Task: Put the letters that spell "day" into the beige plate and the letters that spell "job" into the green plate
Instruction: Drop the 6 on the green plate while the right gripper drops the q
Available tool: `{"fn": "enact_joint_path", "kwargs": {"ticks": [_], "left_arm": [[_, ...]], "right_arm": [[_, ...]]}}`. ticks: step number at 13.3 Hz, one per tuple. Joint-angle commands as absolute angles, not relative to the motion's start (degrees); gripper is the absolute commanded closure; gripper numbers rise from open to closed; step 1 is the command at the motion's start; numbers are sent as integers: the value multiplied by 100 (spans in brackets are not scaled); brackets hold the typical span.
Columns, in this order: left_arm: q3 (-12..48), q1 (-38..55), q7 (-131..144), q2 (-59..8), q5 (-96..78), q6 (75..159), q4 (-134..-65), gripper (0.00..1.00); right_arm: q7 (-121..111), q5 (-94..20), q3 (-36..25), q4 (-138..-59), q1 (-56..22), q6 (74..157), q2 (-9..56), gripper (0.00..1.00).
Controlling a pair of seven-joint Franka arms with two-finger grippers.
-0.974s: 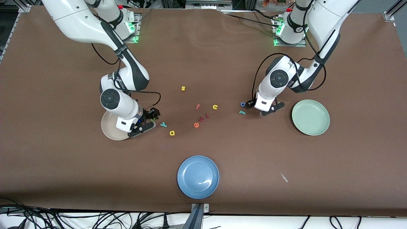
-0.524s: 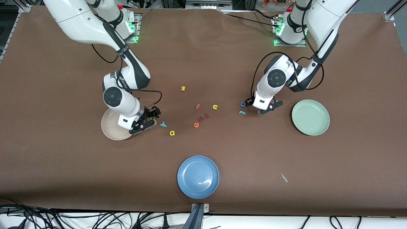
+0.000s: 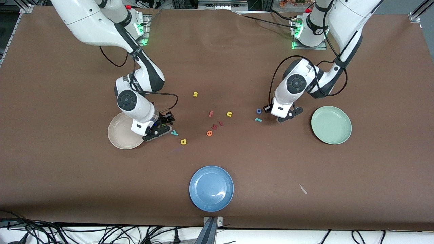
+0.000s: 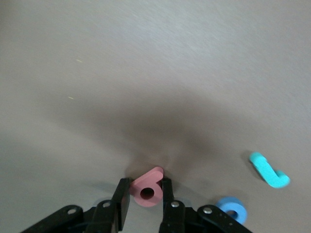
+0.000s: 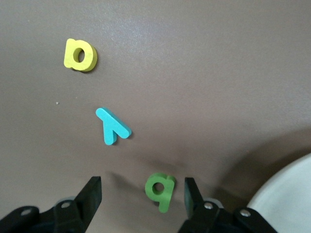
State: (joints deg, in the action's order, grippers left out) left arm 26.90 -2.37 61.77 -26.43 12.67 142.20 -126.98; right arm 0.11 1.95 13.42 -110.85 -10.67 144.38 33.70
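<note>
The beige plate [image 3: 121, 135] sits toward the right arm's end of the table. The right gripper [image 3: 158, 129] is down low just beside that plate. Its fingers [image 5: 92, 193] stand wide apart with the green letter [image 5: 161, 189] lying on the table between them, and they do not touch it. The teal y [image 3: 174, 132] lies near that gripper, and the yellow a [image 3: 183, 141] lies a bit nearer to the front camera. A yellow s [image 3: 195, 94] lies farther up the table by itself. In the middle there is a pink f [image 3: 211, 114], an orange e [image 3: 209, 133], two small red letters [image 3: 217, 125] and a yellow n [image 3: 229, 114]. A blue plate [image 3: 211, 188] sits near the front edge. The blue o [image 3: 259, 110] and the teal j [image 3: 258, 119] lie close together on the table. The left gripper [image 3: 283, 117] is down beside them, and its fingers [image 4: 122, 204] pinch the pink letter [image 4: 148, 186] from both sides. The green plate [image 3: 331, 125] sits toward the left arm's end of the table, with nothing in it.
</note>
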Motion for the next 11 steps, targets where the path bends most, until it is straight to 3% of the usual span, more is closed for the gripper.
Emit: {"fn": "enact_joint_path", "kwargs": {"ticks": [1,4,6,9,11], "left_arm": [[3065,-823,5838,-2146,1276,13503,-12552,100],[3734,-1913,4794,-1907,949,11845,-11719,100],[3744,-2467,3750,-1907,975,11059,-11269,100],[3657,-3346,2202,-2021,1499,11118,-11232,100],[3648,-3620,2004,-2502,2177,11441,-11119,100]], "right_arm": [[132,308,1362,-11354,-1046,14905,3419,26],[132,308,1354,-11443,-1046,15056,3437,31],[123,308,1345,-11452,-1037,15056,3437,43],[123,308,1336,-11487,-1037,15056,3437,54],[123,308,1327,-11487,-1037,15056,3437,59]]}}
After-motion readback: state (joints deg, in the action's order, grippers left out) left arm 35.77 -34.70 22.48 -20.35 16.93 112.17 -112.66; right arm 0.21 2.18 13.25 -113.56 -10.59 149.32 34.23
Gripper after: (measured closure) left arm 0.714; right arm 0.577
